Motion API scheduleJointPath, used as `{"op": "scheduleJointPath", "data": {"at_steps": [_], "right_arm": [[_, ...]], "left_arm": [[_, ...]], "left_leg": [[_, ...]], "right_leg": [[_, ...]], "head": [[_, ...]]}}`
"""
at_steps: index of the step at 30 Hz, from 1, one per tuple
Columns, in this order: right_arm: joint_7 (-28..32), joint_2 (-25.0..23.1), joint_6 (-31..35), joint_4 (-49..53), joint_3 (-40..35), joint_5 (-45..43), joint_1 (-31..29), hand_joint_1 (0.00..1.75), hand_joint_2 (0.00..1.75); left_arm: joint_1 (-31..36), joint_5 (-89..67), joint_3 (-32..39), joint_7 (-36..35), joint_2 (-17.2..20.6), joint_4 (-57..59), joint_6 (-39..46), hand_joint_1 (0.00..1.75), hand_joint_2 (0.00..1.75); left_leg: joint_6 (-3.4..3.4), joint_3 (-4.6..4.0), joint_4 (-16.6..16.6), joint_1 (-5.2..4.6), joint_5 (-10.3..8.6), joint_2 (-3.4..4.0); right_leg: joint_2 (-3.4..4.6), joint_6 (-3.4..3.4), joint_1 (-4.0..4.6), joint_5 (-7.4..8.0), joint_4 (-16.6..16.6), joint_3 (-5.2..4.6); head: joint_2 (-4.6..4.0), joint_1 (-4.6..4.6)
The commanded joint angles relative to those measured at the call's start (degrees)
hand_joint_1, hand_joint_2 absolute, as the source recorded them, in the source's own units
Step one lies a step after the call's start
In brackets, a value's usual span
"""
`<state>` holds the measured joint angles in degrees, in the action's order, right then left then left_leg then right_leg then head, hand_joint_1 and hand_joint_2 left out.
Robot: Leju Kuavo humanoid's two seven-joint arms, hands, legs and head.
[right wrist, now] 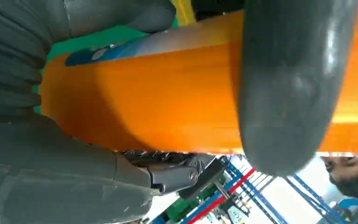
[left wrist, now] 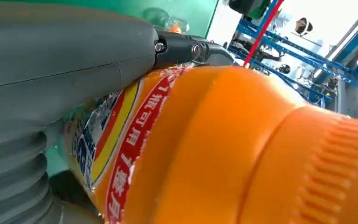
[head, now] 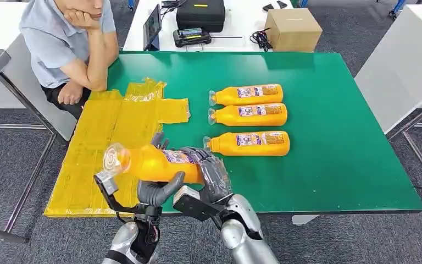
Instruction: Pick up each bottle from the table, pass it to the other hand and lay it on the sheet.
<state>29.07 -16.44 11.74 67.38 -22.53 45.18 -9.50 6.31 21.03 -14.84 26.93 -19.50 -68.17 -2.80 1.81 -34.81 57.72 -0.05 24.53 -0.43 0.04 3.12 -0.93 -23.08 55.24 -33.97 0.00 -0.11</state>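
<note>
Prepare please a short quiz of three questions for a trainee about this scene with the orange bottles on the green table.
1. True or false: both the left hand and the right hand grip the raised orange plastic juice bottle.
2. How many orange bottles lie on the green table? A) two B) three C) four
3. Fill in: the crinkled yellow plastic sheet holds ____ bottles.

Key: 1 true, both hands wrap around it above the table's near edge. 2 B, the far bottle, the middle bottle and the near bottle lie side by side, caps pointing towards the sheet. 3 no.
</note>
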Motion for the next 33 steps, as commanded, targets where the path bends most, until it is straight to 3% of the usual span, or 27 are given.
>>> {"op": "scheduleJointPath", "data": {"at_steps": [1,3,4,5,6,13,21,25,28,30,33], "right_arm": [[0.46,1.12,-0.04,-6.86,-1.05,-0.5,-2.58,1.75,1.75],[0.51,1.02,0.24,-7.57,-1.13,-0.54,-2.83,1.75,1.75],[0.51,1.02,0.24,-7.57,-1.13,-0.54,-2.83,1.38,1.75],[0.44,0.88,1.08,-8.47,-0.52,-0.81,-2.94,0.1,1.75],[0.44,0.92,1.03,-8.91,-0.37,-0.99,-3.11,0.0,1.75],[0.55,0.47,1.22,-10.21,1.4,-2.58,-3.93,0.0,1.75],[0.96,0.22,2.22,-10.11,1.3,-3.51,-1.84,0.0,1.75],[0.98,0.64,3.04,-8.23,2.52,-4.99,1.27,0.0,1.75],[0.99,1.18,2.67,-4.48,4.64,-5.52,4.08,0.0,1.75],[1.03,1.45,1.88,-2.03,5.93,-5.58,4.88,0.0,1.75],[0.98,1.53,1.37,-1.61,6.2,-5.49,4.81,0.0,1.75]], "left_arm": [[2.0,2.38,0.05,0.36,-0.5,0.47,-0.61,1.75,1.75],[2.14,3.49,0.18,0.03,-0.48,0.66,-1.64,1.75,1.75],[2.14,3.49,0.18,0.03,-0.48,0.66,-1.64,1.75,1.75],[2.14,3.47,-0.1,0.27,-0.37,0.43,-2.38,1.75,1.75],[2.07,3.44,-0.26,0.32,-0.36,0.18,-2.52,1.75,1.75],[1.91,2.33,-1.16,0.55,-0.3,-0.83,-2.08,1.75,1.75],[1.5,-3.58,0.75,2.11,0.2,-3.9,6.53,1.75,1.75],[0.3,-21.71,0.24,2.37,2.24,-9.53,18.38,1.75,1.75],[0.67,-49.79,-0.14,-5.27,4.71,-10.96,26.96,1.75,1.75],[0.98,-59.82,1.89,-8.25,5.05,-11.7,27.64,1.75,1.75],[1.07,-60.17,2.77,-8.02,4.89,-11.91,26.87,1.75,1.75]], "left_leg": [[-0.09,0.32,0.01,0.06,0.13,0.05],[-0.05,0.14,-0.02,0.02,0.04,-0.01],[-0.07,0.2,-0.02,0.03,0.06,-0.02],[-0.05,0.13,-0.02,0.03,0.03,-0.02],[-0.08,0.24,-0.01,0.05,0.08,-0.01],[-0.08,0.24,0.0,0.04,0.09,0.01],[-0.06,0.13,-0.03,0.03,0.04,-0.01],[-0.08,0.23,-0.02,0.05,0.1,0.0],[-0.08,0.17,-0.05,0.03,0.06,-0.06],[-0.08,0.19,-0.07,0.01,0.05,-0.1],[-0.07,0.11,-0.05,0.0,0.04,-0.02]], "right_leg": [[0.0,-0.13,0.07,-0.11,-0.02,0.33],[-0.04,-0.07,0.03,-0.05,-0.03,0.16],[-0.06,-0.09,0.04,-0.07,-0.04,0.22],[-0.04,-0.07,0.03,-0.03,-0.04,0.15],[-0.05,-0.11,0.06,-0.08,-0.04,0.27],[-0.02,-0.12,0.05,-0.09,-0.02,0.25],[-0.03,-0.08,0.03,-0.05,-0.03,0.14],[-0.03,-0.12,0.06,-0.09,-0.04,0.25],[-0.08,-0.1,0.04,-0.08,-0.05,0.21],[-0.09,-0.09,0.01,-0.09,-0.03,0.21],[0.0,-0.08,0.01,-0.05,-0.03,0.13]], "head": [[0.0,0.0],[0.0,0.0],[0.0,0.0],[0.0,0.0],[0.0,0.0],[0.0,0.0],[0.0,0.0],[0.0,0.0],[0.0,0.02],[0.0,0.02],[0.0,0.02]]}}
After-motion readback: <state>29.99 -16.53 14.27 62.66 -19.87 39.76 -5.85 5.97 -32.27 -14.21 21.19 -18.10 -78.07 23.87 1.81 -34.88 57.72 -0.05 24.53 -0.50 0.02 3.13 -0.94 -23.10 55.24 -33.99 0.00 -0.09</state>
